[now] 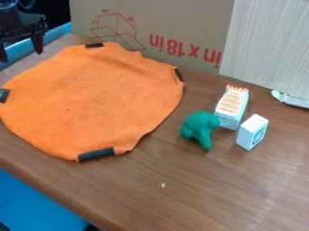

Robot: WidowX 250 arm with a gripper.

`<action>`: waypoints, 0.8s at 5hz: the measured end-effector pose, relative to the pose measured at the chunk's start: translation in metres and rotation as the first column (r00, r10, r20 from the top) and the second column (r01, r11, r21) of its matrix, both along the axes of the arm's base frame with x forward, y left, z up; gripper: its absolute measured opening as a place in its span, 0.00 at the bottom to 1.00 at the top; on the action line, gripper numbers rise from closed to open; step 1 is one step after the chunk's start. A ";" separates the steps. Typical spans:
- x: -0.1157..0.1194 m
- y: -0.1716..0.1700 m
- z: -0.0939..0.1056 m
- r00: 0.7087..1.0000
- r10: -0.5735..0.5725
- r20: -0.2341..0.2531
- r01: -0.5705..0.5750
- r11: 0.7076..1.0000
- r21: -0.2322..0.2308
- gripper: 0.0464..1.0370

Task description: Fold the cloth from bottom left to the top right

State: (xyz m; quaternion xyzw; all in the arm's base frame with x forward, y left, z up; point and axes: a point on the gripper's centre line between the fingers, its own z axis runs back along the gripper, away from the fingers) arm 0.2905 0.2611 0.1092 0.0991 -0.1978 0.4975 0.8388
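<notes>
Basically, the brown wood-look tabletop is the biggest thing here, running from the upper left down to the lower right. Along its back stands a cardboard sheet or box with red print and a red line drawing. Next in size comes the orange cloth, spread out in a rough round on the left part of the tabletop, its outline wavy and its lower right edge a bit rumpled. A pale, finely striped panel stands at the back right, overlapping the cardboard. Over the upper left corner hangs the black pincer, released, its two fingers well apart with nothing between them, just beyond the cloth's upper left edge.

Smaller again, to the right of the cloth, are three toys close together: a white block with an orange-striped top, perhaps a toy shrimp sushi, though the view is too coarse to be sure; a green knobbly figure at its lower left; and a smaller white block with a dark green mark, at its lower right. Four dark strips sit on the cloth's rim, at the top, right, bottom and left. Smallest is a pale speck on the tabletop below the cloth.
</notes>
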 end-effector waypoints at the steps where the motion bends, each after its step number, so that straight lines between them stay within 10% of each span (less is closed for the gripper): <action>1: -0.001 -0.002 -0.014 1.000 -0.007 -0.028 0.006 0.999 -0.032 0.96; 4: -0.042 0.023 -0.015 0.992 -0.123 -0.038 0.116 0.982 -0.148 0.96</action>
